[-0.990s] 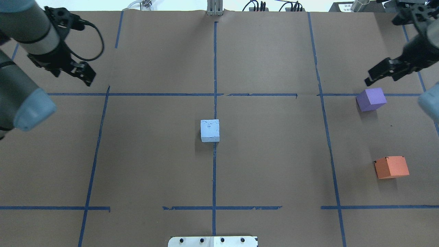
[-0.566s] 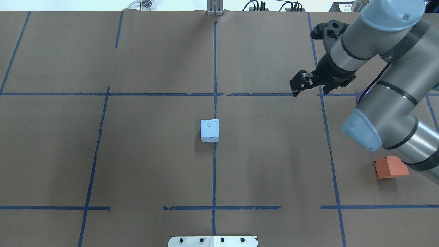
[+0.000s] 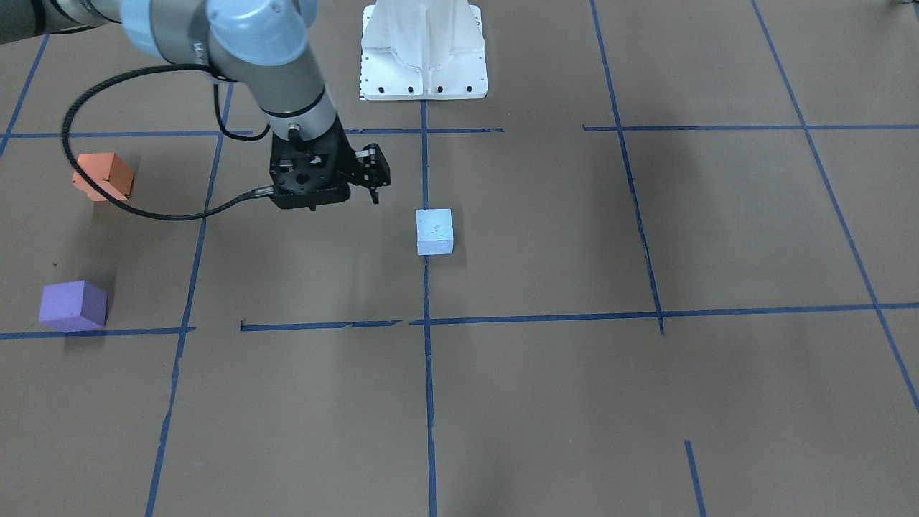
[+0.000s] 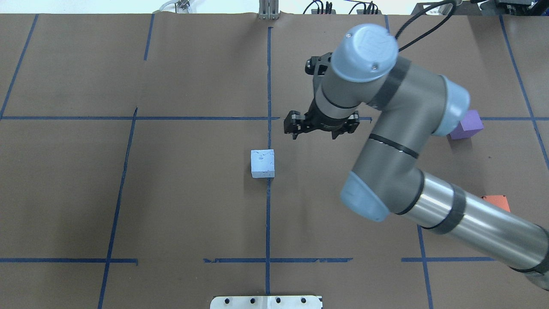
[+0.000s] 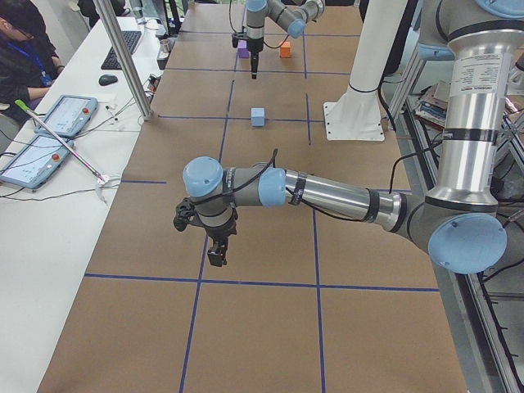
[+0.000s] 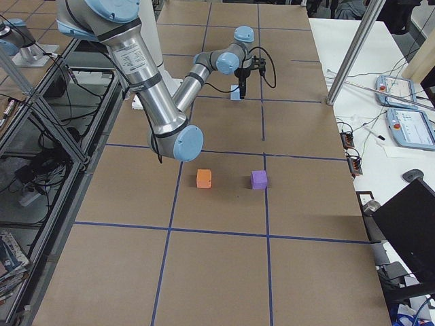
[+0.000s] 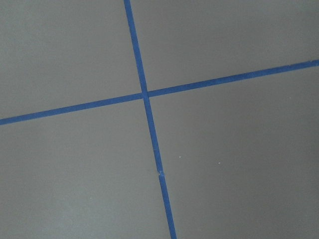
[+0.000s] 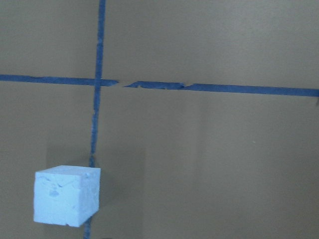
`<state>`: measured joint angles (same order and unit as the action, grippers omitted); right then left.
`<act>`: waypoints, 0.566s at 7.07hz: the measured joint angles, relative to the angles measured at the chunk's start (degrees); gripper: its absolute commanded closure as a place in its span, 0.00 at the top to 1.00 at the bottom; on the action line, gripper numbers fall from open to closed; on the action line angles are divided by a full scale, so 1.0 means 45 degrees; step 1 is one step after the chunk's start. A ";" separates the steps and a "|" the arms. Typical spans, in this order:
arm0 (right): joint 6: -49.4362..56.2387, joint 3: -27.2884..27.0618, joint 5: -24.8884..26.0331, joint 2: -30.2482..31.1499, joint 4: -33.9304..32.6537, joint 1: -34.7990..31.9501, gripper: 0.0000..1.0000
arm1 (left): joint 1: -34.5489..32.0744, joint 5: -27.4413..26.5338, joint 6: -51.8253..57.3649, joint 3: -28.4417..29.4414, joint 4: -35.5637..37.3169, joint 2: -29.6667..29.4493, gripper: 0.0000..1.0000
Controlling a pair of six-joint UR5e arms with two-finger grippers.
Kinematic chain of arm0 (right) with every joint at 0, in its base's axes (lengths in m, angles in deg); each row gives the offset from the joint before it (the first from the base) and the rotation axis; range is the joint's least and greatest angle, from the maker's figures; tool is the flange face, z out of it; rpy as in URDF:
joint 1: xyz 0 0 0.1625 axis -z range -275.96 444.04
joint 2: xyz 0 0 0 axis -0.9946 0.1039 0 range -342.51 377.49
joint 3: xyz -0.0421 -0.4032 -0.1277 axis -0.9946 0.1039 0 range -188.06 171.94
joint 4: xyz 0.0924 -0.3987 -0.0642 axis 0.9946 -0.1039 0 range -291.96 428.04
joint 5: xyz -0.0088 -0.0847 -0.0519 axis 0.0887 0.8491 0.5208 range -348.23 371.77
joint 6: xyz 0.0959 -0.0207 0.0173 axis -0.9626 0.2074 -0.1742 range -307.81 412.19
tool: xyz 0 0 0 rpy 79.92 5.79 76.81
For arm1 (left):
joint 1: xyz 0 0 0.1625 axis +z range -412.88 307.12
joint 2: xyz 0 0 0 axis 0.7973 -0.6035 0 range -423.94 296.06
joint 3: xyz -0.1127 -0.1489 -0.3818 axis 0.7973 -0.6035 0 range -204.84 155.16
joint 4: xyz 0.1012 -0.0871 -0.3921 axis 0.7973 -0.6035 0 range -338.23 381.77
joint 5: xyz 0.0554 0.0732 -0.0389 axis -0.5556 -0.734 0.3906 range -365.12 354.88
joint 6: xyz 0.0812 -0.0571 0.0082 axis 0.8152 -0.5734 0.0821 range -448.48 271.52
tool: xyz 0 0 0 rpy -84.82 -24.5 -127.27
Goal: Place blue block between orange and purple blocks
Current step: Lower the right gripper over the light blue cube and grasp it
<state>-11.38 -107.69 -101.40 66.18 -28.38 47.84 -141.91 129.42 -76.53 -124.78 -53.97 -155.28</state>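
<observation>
Leftmost, well away over a tape crossing [image 7: 145,94], left gripper [image 5: 214,250], seen only from the side; fingers spread. Mid-table, on the centre tape line [image 4: 267,214], blue block [image 4: 262,163], free, cube-like, faces square to that line. Just right of it and a little farther out, right gripper [image 4: 317,131], fingers spread, empty, plainly the nearer one. Far right, purple block [image 4: 469,124] and orange block [image 4: 497,200], well apart.
</observation>
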 measured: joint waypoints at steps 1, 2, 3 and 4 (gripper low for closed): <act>-0.0523 0.1413 0.0450 -0.1195 0.0038 0.0465 1.00 | -0.0067 0.0103 0.0101 0.0022 -0.0003 0.0074 1.00; -0.0846 0.2786 0.0882 -0.2280 0.0081 0.0879 1.00 | -0.0093 0.0143 0.0128 0.0013 -0.0005 0.0100 1.00; -0.0980 0.3677 0.1211 -0.2864 0.0245 0.1201 1.00 | -0.0100 0.0156 0.0140 0.0008 -0.0005 0.0108 1.00; -0.1004 0.4116 0.1388 -0.2977 0.0509 0.1426 1.00 | -0.0100 0.0161 0.0151 0.0014 -0.0005 0.0117 1.00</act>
<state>-15.90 -89.16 -95.15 52.78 -26.09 54.25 -142.36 130.14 -75.85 -124.72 -53.99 -154.76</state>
